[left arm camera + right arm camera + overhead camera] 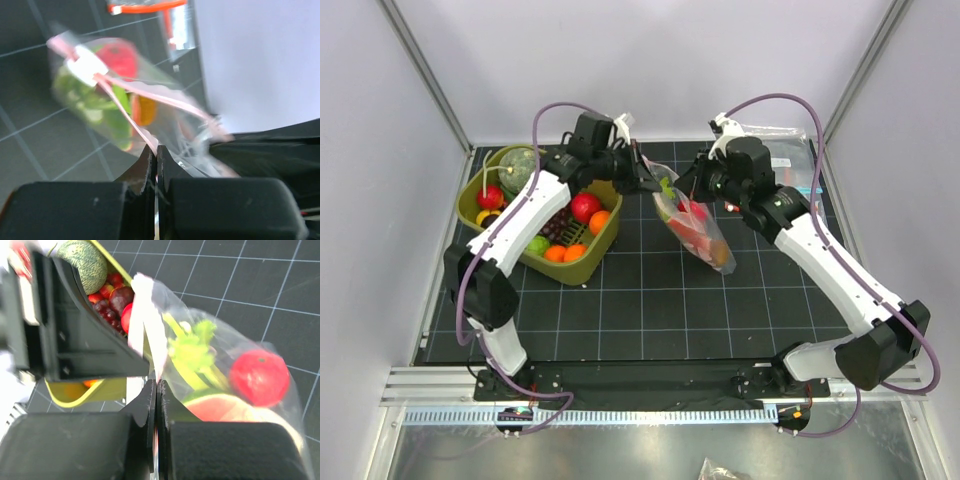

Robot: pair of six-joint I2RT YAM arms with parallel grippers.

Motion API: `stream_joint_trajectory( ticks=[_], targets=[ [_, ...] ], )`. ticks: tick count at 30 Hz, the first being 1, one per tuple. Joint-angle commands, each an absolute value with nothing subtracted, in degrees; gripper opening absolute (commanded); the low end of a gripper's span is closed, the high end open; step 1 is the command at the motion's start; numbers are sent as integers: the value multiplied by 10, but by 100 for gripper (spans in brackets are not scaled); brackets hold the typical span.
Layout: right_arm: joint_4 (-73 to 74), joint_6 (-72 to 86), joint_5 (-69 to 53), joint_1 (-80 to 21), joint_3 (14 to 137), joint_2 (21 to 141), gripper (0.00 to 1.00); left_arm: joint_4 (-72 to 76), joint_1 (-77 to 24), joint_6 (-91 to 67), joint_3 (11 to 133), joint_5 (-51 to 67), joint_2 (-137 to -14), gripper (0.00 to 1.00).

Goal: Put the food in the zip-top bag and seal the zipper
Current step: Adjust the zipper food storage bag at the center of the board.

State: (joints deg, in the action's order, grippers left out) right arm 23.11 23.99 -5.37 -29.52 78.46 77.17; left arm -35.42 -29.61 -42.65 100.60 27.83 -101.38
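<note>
Left gripper (pixel 156 153) and right gripper (pixel 156 388) each pinch zipper (pixel 172 101) of bag (pixel 698 232). Food (pixel 259 377) inside. Bag toward table (pixel 650 310) far edge, beside bin (pixel 586 266).

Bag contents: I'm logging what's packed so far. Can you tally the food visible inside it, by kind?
Tomato: 1
Leafy green stalk: 1
Watermelon slice: 1
Orange piece: 1
Total: 4 visible in the bag; more may be hidden.
</note>
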Motion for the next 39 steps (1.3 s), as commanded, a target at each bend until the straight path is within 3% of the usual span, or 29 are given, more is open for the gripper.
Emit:
stream_joint_trajectory(
  ticks=[1,10,11,12,15,16,20,22,25,30,32,34,36,37,38,39],
  targets=[
    [251,224,-92,-301,812,752,4,-350,-291,-506,1073,344,-1040,0],
    [228,211,-139,-302,824,726,7,-347,-291,-526,1193,395,-1071,0],
    [228,207,-147,-301,819,727,12,-347,-292,-527,1197,405,-1073,0],
    [230,200,-153,-301,816,730,25,-346,-292,-527,1201,407,-1077,0],
    [239,198,-163,-301,813,745,49,-345,-292,-514,1187,408,-1078,0],
    [243,197,-161,-301,820,749,66,-345,-293,-513,1183,410,-1079,0],
    [278,183,-143,-301,853,776,79,-345,-292,-514,1183,418,-1085,0],
    [296,169,-124,-301,875,794,79,-346,-292,-515,1189,427,-1089,0],
    [319,164,-86,-301,881,801,69,-347,-292,-513,1195,432,-1088,0],
    [308,156,-69,-301,858,788,36,-347,-292,-511,1194,433,-1086,0],
    [321,154,-65,-301,858,791,32,-345,-291,-512,1200,439,-1090,0],
    [329,148,-55,-301,856,791,16,-342,-289,-514,1206,439,-1094,1],
    [337,142,-46,-301,851,781,1,-338,-280,-510,1210,442,-1093,13],
    [338,138,-42,-301,844,774,1,-339,-276,-507,1209,442,-1091,24],
    [334,134,-44,-301,839,766,1,-338,-264,-503,1198,438,-1086,49],
    [331,126,-47,-301,832,746,1,-339,-257,-489,1189,431,-1068,59]
  ],
)
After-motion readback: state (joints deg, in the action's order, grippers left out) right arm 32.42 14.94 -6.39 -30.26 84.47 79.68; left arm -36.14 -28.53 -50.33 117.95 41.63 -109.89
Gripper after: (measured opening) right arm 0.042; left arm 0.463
